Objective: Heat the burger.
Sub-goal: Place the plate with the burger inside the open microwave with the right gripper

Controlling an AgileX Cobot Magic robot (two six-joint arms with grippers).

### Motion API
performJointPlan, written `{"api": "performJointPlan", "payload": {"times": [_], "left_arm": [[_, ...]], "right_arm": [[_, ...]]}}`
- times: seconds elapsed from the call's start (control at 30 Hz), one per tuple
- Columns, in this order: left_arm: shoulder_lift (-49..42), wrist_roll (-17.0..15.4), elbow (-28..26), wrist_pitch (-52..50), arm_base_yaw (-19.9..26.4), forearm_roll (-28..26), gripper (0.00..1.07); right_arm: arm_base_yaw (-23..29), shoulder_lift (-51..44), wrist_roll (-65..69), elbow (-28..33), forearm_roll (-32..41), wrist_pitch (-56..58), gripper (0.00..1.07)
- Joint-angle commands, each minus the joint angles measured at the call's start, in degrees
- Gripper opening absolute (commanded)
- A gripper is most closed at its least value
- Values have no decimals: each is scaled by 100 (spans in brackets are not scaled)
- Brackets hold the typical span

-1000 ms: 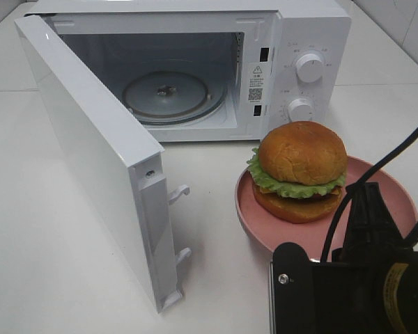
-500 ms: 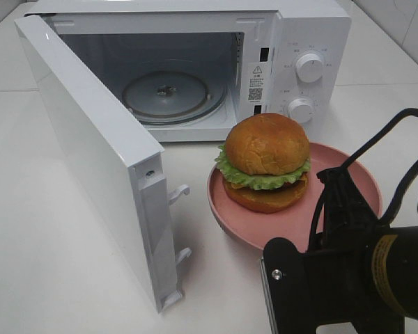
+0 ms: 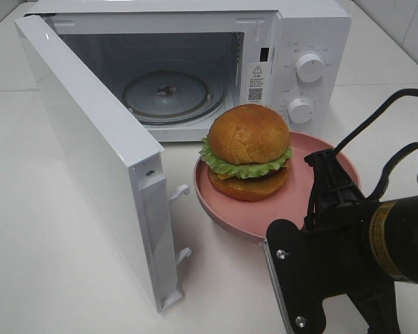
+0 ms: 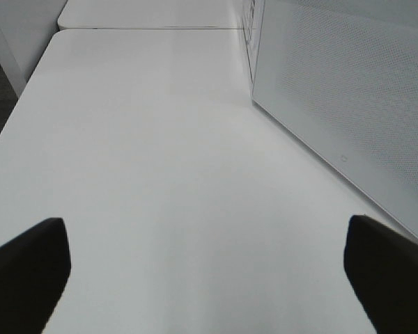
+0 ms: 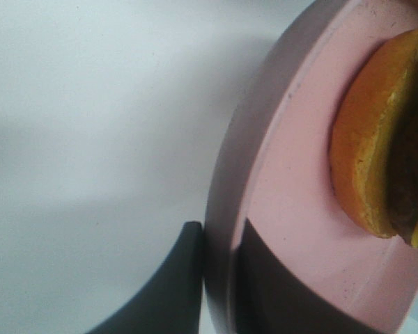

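My right gripper pinches the rim of the pink plate. The burger sits on this plate, before the open microwave. I judge the burger soft and loosely stacked, so I hold the plate and keep it level. My arm hides the near rim. My left gripper is spread over the desk.

White tabletop, soft even light.

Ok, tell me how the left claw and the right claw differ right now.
The left claw is wide open and empty; the right claw is shut on the pink plate at its rim. The left claw faces the table beside the microwave door; the right claw is by the burger. Both have dark fingers.
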Motion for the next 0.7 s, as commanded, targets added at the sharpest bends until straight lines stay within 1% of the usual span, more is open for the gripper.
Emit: {"api": "performJointPlan", "payload": {"times": [0.03, 0.13, 0.27, 0.43, 0.47, 0.5, 0.53, 0.57, 0.6, 0.63, 0.67, 0.7], "left_arm": [[-80, -11, 6, -63, 11, -46, 100], [-80, -11, 6, -63, 11, -46, 100], [-80, -11, 6, -63, 11, -46, 100], [-80, -11, 6, -63, 11, -46, 100], [-80, -11, 6, -63, 11, -46, 100], [-80, -11, 6, -63, 11, -46, 100], [-80, -11, 6, -63, 11, -46, 100], [-80, -11, 6, -63, 11, -46, 100], [-80, -11, 6, -63, 11, -46, 100], [-80, -11, 6, -63, 11, -46, 100], [-80, -11, 6, -63, 11, -46, 100], [-80, -11, 6, -63, 11, -46, 100]], "right_arm": [[-241, -46, -407, -29, -281, -625, 0], [-332, -46, -653, -29, -281, -848, 0], [-625, -46, -1478, -29, -258, -1272, 0], [-848, -46, -2149, -29, 0, -1558, 0], [-991, -46, -2601, -34, 241, -1673, 0], [-991, -46, -2601, -34, 241, -1673, 0], [-1043, -46, -2813, -34, 413, -1713, 0], [-1152, -46, -3323, -34, 791, -1753, 0], [-1152, -46, -3323, -34, 791, -1753, 0], [-1266, -46, -3930, -34, 1272, -1753, 0], [-1312, -46, -4234, -34, 1450, -1770, 0], [-1312, -46, -4234, -34, 1450, -1770, 0]]}}
